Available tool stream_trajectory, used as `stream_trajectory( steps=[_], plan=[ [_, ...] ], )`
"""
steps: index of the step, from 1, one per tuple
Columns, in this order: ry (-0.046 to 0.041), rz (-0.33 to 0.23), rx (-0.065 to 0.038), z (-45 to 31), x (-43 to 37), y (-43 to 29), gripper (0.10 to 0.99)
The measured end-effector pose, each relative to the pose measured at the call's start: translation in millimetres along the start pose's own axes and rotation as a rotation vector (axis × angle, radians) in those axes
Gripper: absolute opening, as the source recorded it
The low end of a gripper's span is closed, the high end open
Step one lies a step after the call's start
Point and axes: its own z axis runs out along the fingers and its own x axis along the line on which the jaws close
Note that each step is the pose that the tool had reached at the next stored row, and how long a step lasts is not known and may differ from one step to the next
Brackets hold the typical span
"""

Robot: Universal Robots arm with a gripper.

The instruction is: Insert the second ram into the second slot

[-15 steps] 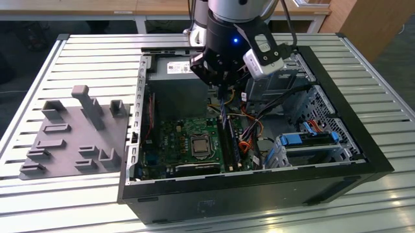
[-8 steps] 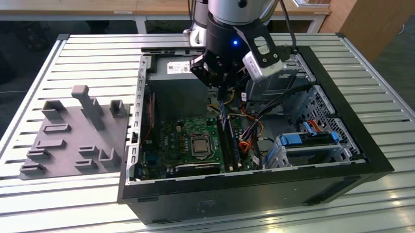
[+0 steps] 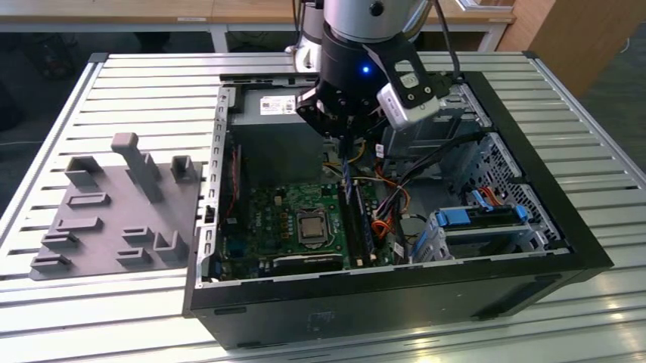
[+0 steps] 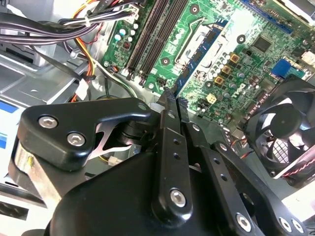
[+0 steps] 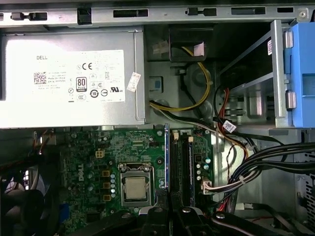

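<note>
The black case (image 3: 545, 219) sits open on the slatted counter (image 3: 151, 76), and a grey rack (image 3: 111, 219) lies beside it on the exterior view's left. Inside the case, the green board (image 5: 98, 152) lies flat on the bottom. Its long dark slots (image 5: 181, 162) run side by side next to the square chip holder. A bunch of wires (image 5: 256, 162) hangs just past the slots.

Further in, the arm reaches down into the case. The pincer (image 4: 174, 97) is squeezed tight on the ram (image 5: 166, 152), a thin blue stick seen edge-on. In both wrist views the stick runs out from between the fingertips (image 4: 170, 96). It seems to hang above the board near the slots and is not in one yet. I cannot tell if another stick already sits in a slot.

At the far end is the grey power box (image 5: 69, 73).

I think the carry is done and the lining-up step is in hand. To go in, the stick's edge must sit right over the second slot, lie along it, and stay upright. It likely needs a straight, even push. A tilt could jam it or hit the wires.
</note>
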Motion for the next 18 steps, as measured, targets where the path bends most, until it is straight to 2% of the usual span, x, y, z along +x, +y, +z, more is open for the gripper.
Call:
stream_trajectory(
  steps=[18],
  plan=[
    [0.0,0.0,0.0,6.7,0.0,-0.2,0.137]
  ],
)
